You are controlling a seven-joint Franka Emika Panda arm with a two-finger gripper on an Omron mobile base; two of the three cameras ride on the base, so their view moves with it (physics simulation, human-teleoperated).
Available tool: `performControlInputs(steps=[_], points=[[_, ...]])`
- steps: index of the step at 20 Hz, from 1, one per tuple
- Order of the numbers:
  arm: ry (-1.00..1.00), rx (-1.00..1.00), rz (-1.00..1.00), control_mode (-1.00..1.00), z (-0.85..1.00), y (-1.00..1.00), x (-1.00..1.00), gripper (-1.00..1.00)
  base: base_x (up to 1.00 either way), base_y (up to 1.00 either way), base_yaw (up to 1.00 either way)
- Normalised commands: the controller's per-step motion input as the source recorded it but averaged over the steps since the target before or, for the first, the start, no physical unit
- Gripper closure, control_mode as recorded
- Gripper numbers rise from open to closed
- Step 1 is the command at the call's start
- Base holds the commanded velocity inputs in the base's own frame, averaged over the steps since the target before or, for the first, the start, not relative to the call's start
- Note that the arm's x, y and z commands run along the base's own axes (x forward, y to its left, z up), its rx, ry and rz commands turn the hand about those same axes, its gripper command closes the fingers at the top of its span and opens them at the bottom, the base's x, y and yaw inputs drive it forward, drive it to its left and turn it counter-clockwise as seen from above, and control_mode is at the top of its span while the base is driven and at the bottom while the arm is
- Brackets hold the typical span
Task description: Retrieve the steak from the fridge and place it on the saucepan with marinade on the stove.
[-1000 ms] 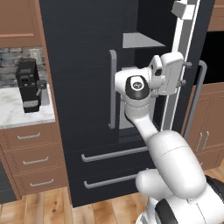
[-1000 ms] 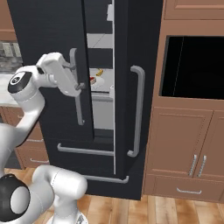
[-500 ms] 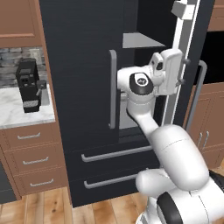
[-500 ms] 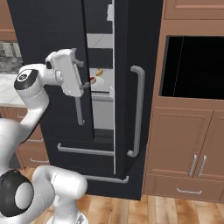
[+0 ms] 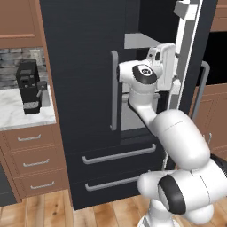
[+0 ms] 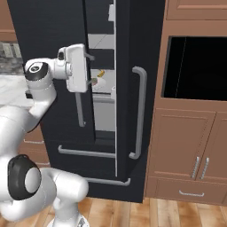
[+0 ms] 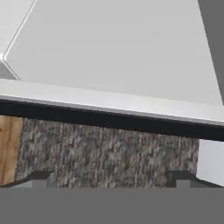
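Black French-door fridge [image 6: 128,88] stands ajar at frame centre, the released gripper [image 6: 91,81] hovering at its gap, so pushing the door wider open seems next.

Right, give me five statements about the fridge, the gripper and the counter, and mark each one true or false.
1. The fridge has a door standing open, with pale shelves showing in the gap. True.
2. The gripper is shut on the steak. False: in the hand view its fingertips stand wide apart with nothing between them.
3. A black coffee machine stands on the marble counter left of the fridge. True.
4. The fridge's lower drawers are pulled out. False: both sit flush and closed.
5. A small yellow item lies on a shelf inside the fridge, just beyond the hand. True.
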Motion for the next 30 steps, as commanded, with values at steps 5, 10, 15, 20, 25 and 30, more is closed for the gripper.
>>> performControlInputs(steps=[5, 10, 15, 20, 25, 30], points=[[0.07, 0.1, 0.16, -1.0, -0.03, -0.31, 0.56, -1.0, 0.0, 0.0, 0.0], [0.03, 0.08, 0.17, -1.0, -0.18, -0.39, 0.51, -1.0, 0.0, 0.0, 0.0], [0.09, 0.03, 0.14, -1.0, -0.25, -0.28, 0.77, -1.0, 0.0, 0.0, 0.0], [0.11, 0.0, 0.07, -1.0, -0.14, -0.45, 0.44, -1.0, 0.0, 0.0, 0.0], [0.05, 0.0, 0.0, -1.0, 0.0, -0.98, -0.33, -1.0, 0.0, 0.0, 0.0], [0.03, 0.0, 0.0, -1.0, 0.0, -1.0, -0.58, -1.0, 0.0, 0.0, 0.0]])
